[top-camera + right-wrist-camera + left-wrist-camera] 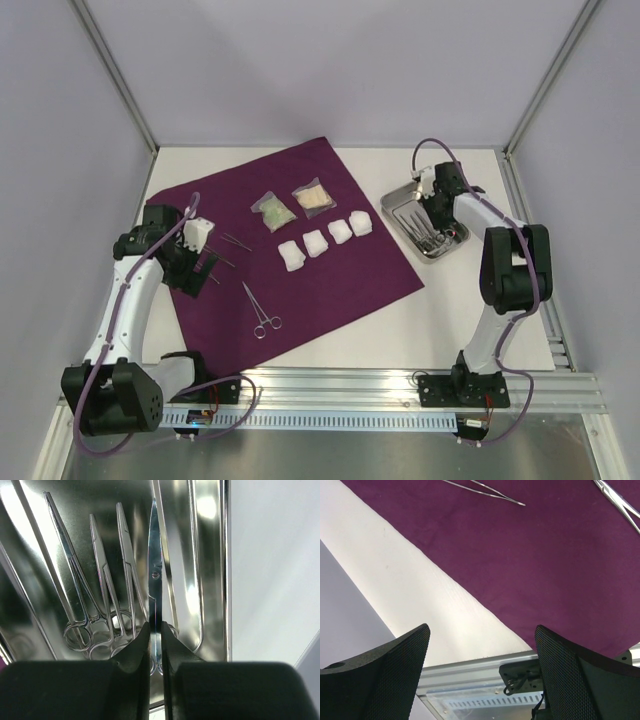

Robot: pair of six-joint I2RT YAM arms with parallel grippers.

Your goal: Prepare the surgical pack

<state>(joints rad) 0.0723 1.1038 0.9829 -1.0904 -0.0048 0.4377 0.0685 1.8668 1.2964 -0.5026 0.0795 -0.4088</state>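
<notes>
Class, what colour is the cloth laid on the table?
Deep purple cloth; clearest in the top external view.

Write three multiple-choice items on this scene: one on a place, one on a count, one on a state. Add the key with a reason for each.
1. Where does the steel tray stand relative to the purple cloth?
A. on it
B. on the table, to its right
C. under it

2. How many white gauze pads lie on the cloth?
A. two
B. six
C. four

3. The right hand is:
A. shut on scissors in the tray
B. wide open over the cloth
C. open above the table

Key:
1 B, the tray sits clear of the cloth's right edge.
2 C, four pads form one row.
3 A, the wrist view shows its fingers closed on the scissors.
</notes>
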